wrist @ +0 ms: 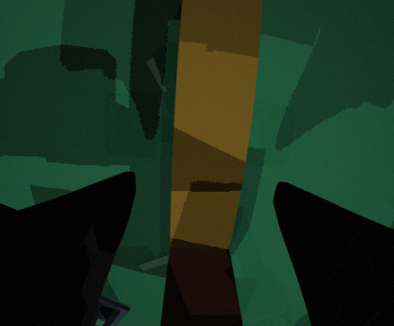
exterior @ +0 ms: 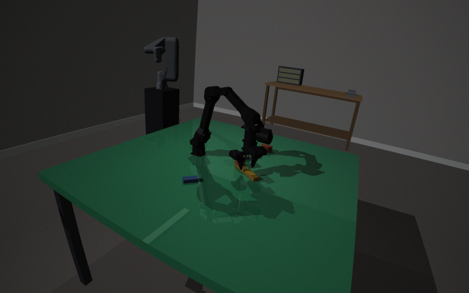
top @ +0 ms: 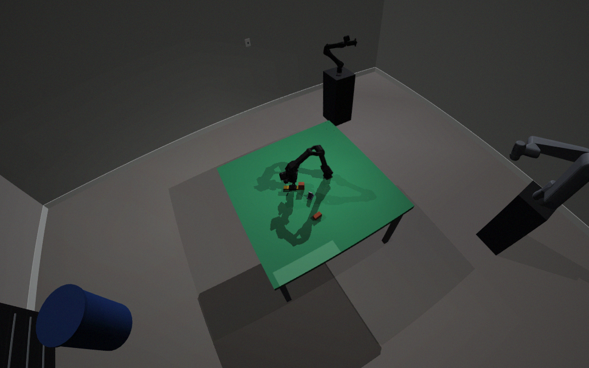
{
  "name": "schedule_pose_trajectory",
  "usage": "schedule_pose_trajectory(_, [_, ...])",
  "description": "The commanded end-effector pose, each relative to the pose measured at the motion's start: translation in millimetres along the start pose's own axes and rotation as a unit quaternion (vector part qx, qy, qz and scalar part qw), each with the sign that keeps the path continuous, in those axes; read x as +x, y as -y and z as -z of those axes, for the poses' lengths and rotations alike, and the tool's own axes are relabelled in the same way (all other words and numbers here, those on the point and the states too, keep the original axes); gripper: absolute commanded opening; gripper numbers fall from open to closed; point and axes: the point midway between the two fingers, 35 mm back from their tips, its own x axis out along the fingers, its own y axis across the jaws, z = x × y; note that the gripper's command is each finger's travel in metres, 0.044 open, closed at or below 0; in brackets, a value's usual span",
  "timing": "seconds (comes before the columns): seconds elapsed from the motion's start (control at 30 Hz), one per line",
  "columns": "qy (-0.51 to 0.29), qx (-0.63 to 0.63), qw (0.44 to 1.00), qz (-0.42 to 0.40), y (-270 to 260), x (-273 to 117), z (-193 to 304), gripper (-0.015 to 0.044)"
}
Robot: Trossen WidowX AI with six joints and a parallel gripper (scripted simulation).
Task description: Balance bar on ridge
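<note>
The yellow bar [top: 286, 188] [exterior: 254, 176] [wrist: 215, 96] lies flat on the green table, with a red block [top: 301, 184] [exterior: 236, 162] [wrist: 202, 283] on one end. My gripper [top: 293, 187] [exterior: 247, 167] [wrist: 207, 187] is open and low over the bar. In the wrist view its fingers stand on either side of the bar near the red block, with a gap at each side. A small grey-purple stand [top: 310, 195] [exterior: 248, 158] [wrist: 116, 309], apparently the ridge, stands beside the bar's red-block end. It is partly hidden by the gripper in the exterior view and cut off in the wrist view.
A loose orange-red block [top: 316, 215] [exterior: 267, 148] lies on the green table [top: 356, 205] [exterior: 301, 225] beyond the ridge. A blue block [exterior: 190, 179] lies on the other side of the bar. Other arms on pedestals and a wooden shelf stand off the table.
</note>
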Motion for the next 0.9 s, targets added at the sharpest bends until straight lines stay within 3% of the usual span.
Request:
schedule_pose_trajectory(0.0, [-0.005, -0.003, 1.000, 0.000, 0.3, 9.1, 1.6, 0.0315])
schedule_pose_trajectory(0.7, [-0.005, -0.003, 1.000, 0.000, 0.4, 16.4, 1.9, 0.0315])
schedule_pose_trajectory(0.87, [-0.004, 0.000, 1.000, 0.002, 0.8, 15.8, 1.8, 0.0184])
